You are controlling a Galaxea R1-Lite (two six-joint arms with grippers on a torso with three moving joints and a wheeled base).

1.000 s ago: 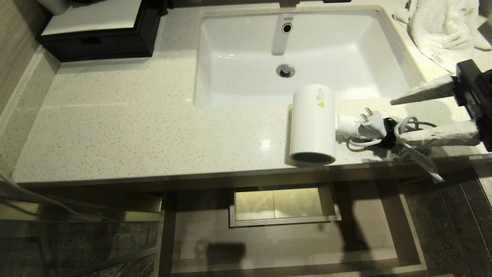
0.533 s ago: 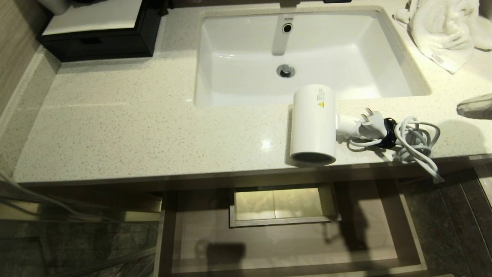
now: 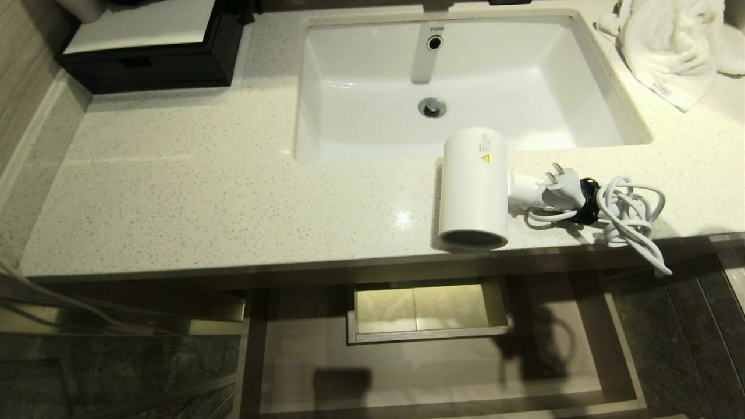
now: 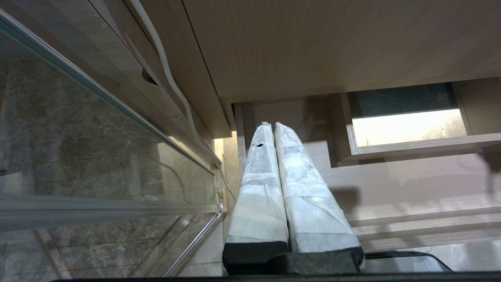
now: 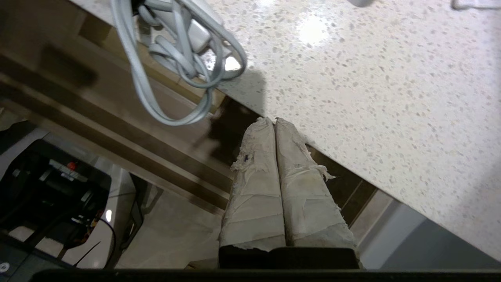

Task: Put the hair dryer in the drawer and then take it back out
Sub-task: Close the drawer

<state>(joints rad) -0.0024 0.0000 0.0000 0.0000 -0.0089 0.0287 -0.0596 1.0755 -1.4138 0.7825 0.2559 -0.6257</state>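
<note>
The white hair dryer (image 3: 472, 189) lies on the speckled countertop (image 3: 204, 198) by its front edge, barrel mouth toward me, with its coiled grey-white cord (image 3: 628, 212) and plug to the right; a cord loop (image 5: 172, 74) hangs over the edge. Below, the wood-grain drawer (image 3: 625, 355) stands pulled out with nothing in it, its boxed cut-out (image 3: 428, 311) at mid-back. My right gripper (image 5: 273, 120) is shut and holds nothing, off the counter edge right of the cord, outside the head view. The left gripper (image 4: 271, 125) is shut, parked low at the drawer's left (image 4: 391, 184).
A white sink (image 3: 460, 87) is sunk into the counter behind the dryer. A white terry towel (image 3: 669, 46) lies at the back right and a black box (image 3: 151, 52) at the back left. A glass panel (image 4: 78, 156) stands left of the cabinet.
My right gripper, open around the cord a second ago, has let go, pulled away to the right out of the head view and shut. The hair dryer has stayed where it lay.
</note>
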